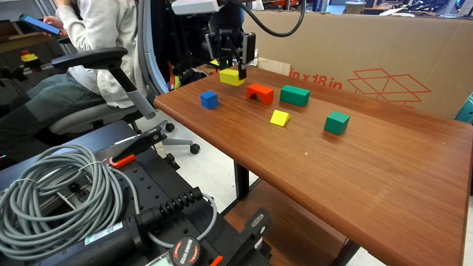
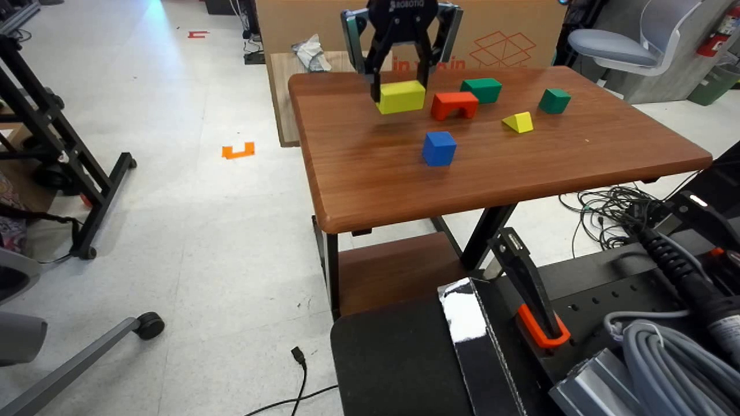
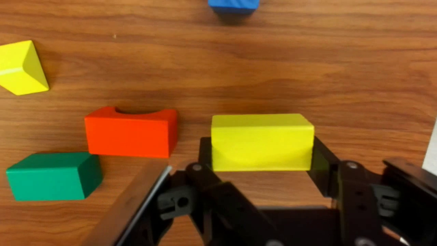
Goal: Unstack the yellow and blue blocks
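Though the yellow block point(image 2: 400, 98) partly hides one fingertip point(image 2: 424, 70) in an exterior view, the gripper point(image 3: 263, 153) holds it by both ends, jaws parted by its length; any gap beneath is hard to judge. Apart from the gripper, on the table point(image 3: 307, 61), the blue block point(image 3: 234, 3) and yellow wedge point(image 3: 17, 71) are cut off in the wrist view. Farther from it, the contents of a green bin point(image 2: 714, 86) cannot be made out.

1. I see both exterior views brightly lit, with glare on the far floor point(image 2: 156, 34).
2. In an exterior view, soft shadow lies beneath the green cube point(image 1: 337, 123).
3. In my wrist view, shadow edges the blue cube point(image 3: 234, 4); my dark fingers point(image 3: 355, 191) look soft.
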Robot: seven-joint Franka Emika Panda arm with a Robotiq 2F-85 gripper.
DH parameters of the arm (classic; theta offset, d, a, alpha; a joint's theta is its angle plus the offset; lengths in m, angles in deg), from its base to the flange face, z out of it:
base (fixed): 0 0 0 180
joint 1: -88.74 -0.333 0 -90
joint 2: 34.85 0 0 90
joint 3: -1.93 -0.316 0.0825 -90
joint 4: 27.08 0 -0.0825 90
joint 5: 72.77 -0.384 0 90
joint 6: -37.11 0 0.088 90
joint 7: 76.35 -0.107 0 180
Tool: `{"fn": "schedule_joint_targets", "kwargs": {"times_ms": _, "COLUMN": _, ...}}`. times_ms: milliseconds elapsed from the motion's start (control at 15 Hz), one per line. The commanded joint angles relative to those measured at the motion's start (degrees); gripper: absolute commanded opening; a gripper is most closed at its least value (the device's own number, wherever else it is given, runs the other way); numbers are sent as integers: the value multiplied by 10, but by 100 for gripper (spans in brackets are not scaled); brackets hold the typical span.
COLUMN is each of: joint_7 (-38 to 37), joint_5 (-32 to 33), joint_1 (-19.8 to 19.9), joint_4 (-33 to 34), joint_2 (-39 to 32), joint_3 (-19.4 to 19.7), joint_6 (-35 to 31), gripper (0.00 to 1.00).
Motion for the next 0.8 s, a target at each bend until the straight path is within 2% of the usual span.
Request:
{"fn": "schedule_joint_targets", "kwargs": {"times_ms": 0, "joint_7": 11, "joint_5": -8, "joint_1": -9, "joint_4": 84, "joint_2": -60, "joint_3": -2, "joint_6": 45, "gripper": 42}}
{"fn": "schedule_joint_targets", "kwargs": {"times_ms": 333, "joint_7": 19, "joint_5": -4, "joint_1": -16, "joint_4": 137, "joint_2": -94, "joint_3": 1, "joint_6": 73, "gripper": 42}}
{"fn": "schedule_joint_targets", "kwargs": {"times_ms": 400, "joint_7": 20, "joint_5": -3, "joint_1": -17, "joint_4": 141, "joint_2": -94, "joint_3": 0, "joint_6": 80, "gripper": 85}}
{"fn": "schedule_joint_targets", "kwargs": {"times_ms": 533, "joint_7": 23, "joint_5": -3, "joint_1": -19, "joint_4": 133, "joint_2": -80, "joint_3": -1, "joint_6": 77, "gripper": 98}}
{"fn": "schedule_joint_targets", "kwargs": {"times_ms": 733, "joint_7": 15, "joint_5": 2, "joint_1": -25, "joint_4": 84, "joint_2": -29, "joint_3": 0, "joint_6": 53, "gripper": 100}}
